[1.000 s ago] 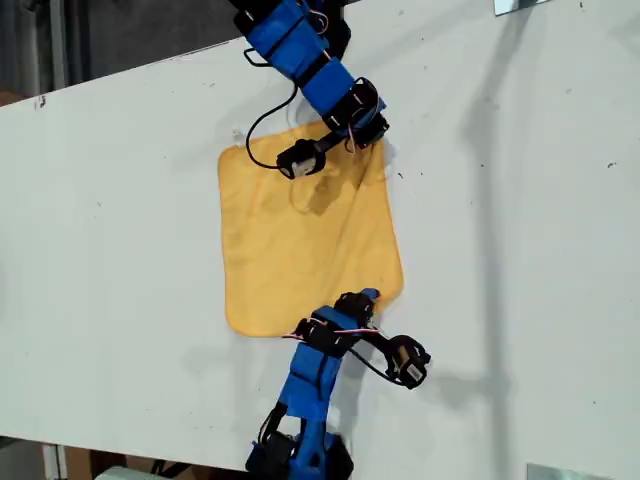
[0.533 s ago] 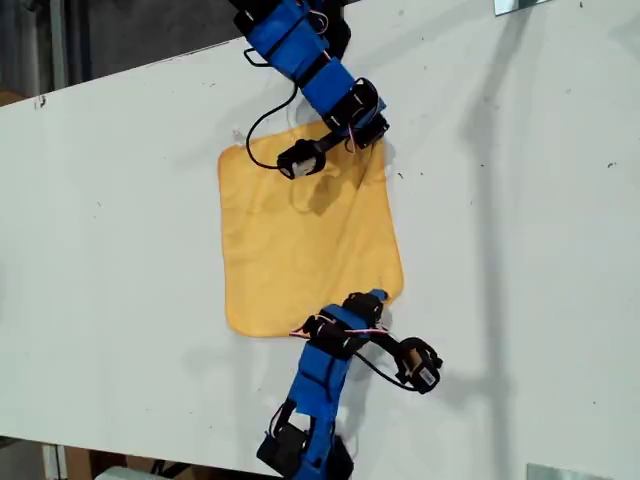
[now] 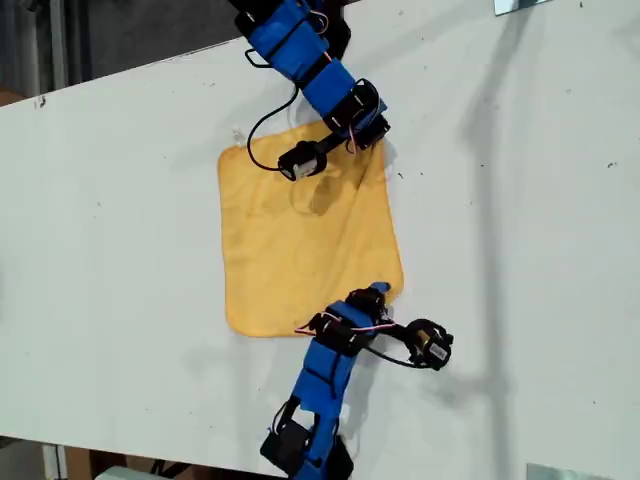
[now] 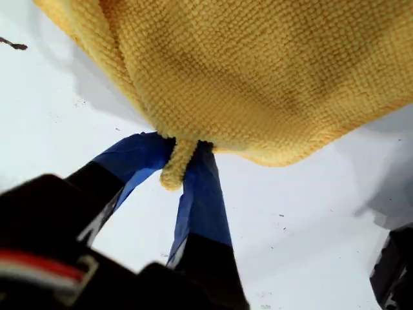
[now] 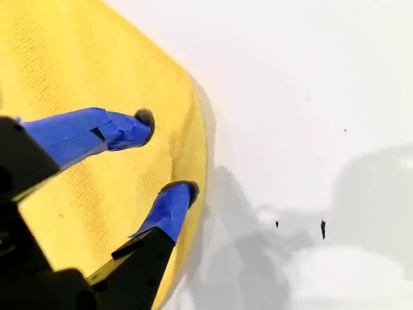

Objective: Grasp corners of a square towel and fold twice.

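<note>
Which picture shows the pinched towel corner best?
The first wrist view: my first gripper pinches the corner up close. The exterior view shows the whole towel from far; the second wrist view shows only an edge.

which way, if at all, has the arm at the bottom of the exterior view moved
Yes. The arm has swung toward the exterior view's right, judged against the towel, which lies unmoved.

1. My first gripper (image 4: 186, 150) has its two blue fingers (image 4: 205, 194) pinched tight on a corner (image 4: 173, 169) of the yellow towel (image 4: 258, 71).
2. A little nub of cloth pokes out between the fingers.
3. The pinched corner is lifted off the white table (image 4: 58, 116), with a shadow underneath.
</note>
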`<state>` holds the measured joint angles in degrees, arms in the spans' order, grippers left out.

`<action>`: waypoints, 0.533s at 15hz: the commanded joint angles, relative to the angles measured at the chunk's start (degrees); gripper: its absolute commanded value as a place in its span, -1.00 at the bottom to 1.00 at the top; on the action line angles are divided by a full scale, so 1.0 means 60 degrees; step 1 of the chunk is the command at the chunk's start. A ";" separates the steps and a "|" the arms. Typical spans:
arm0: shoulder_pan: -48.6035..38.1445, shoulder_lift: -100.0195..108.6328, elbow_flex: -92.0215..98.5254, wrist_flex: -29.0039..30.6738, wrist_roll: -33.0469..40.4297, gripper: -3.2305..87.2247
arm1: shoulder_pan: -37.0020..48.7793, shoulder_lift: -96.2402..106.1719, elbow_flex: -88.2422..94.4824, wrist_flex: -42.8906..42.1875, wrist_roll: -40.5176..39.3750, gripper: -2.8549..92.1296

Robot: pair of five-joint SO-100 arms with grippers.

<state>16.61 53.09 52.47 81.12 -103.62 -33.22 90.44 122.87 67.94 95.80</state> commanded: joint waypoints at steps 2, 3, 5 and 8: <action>0.0029 0.0073 -0.0220 -0.0469 -0.1729 -0.50 | -0.0117 0.0015 -0.0498 -0.0059 -0.0015 -0.94; 0.0059 -0.0059 -0.0220 -0.0483 -0.2212 -0.49 | -0.0161 0.0015 -0.0498 -0.0059 -0.0015 -0.94; 0.0161 -0.0132 -0.0161 -0.0322 -0.2915 -0.49 | -0.0278 -0.0015 -0.0498 -0.0103 0.0029 -0.94; 0.0425 -0.0132 -0.0146 0.0059 -0.3765 -0.48 | -0.0352 -0.0029 -0.0498 -0.0117 0.0015 -0.94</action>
<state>17.67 50.98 52.47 80.68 -124.45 -34.10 89.91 122.08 67.68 95.80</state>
